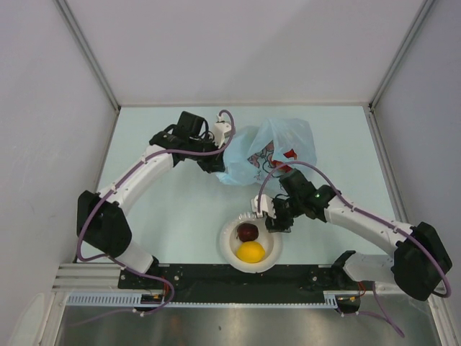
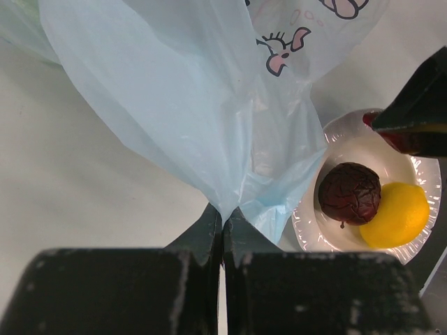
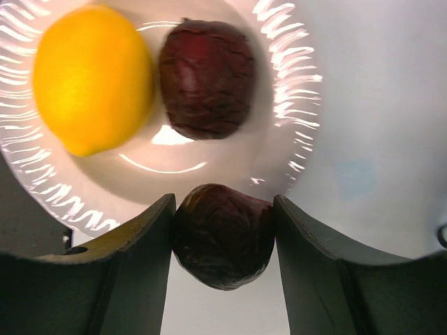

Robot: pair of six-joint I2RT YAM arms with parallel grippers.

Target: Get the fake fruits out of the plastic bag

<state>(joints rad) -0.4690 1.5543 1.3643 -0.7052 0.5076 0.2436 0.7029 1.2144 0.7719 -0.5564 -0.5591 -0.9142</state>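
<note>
A lemon [image 1: 251, 252] and a dark red fruit [image 1: 248, 232] are contained in the near-edge white bowl [image 1: 225, 241]. A second red fruit [image 3: 223, 244] is clamped by the right gripper [image 3: 223, 204]. The plastic bag [image 1: 270, 148], toward the far edge, is pinched by the closed left gripper [image 2: 223, 223].

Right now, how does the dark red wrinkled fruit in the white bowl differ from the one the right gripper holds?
The bowl fruit lies free beside the yellow lemon; the held fruit is clamped in the right gripper. The first sits inside the white bowl, the second at its rim. Both are dark red, wrinkled.
</note>
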